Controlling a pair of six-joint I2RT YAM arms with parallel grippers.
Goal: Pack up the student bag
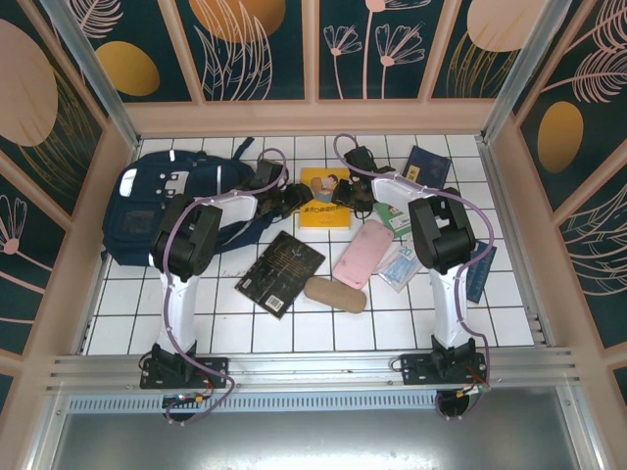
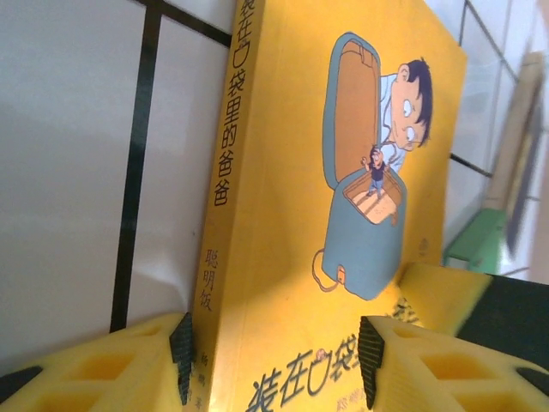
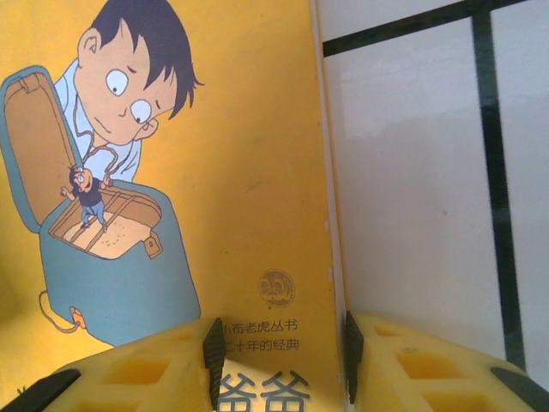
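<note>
The bag (image 1: pixel 162 201) lies flat in the upper left of the top view, on the white tiled table (image 1: pixel 294 333). It is dark navy with pale patches facing up, and its straps trail toward the centre. Just right of it the left gripper (image 2: pixel 274 365) hangs low over the yellow book (image 1: pixel 323 206). Its jaws are half spread across the spine corner, one finger (image 2: pixel 111 373) over bare tile and the other over the cover. I cannot tell whether either presses on the book. Below centre a black book (image 1: pixel 281 272) lies askew, with a tan case (image 1: pixel 335 294) just beside its lower right edge. The right gripper (image 3: pixel 285 365) sits at the yellow book's opposite side. Its jaws are likewise partly spread and straddle the cover's edge, one pad over the cartoon cover and one over tile. Further right a pink pouch (image 1: pixel 364 253) lies against a clear packet (image 1: pixel 400 264). A green item (image 1: pixel 390 217) shows beside the right arm, and a navy booklet (image 1: pixel 428 164) sits toward the upper right. A blue item (image 1: pixel 480 269) lies at the far right, partly behind that arm.
</note>
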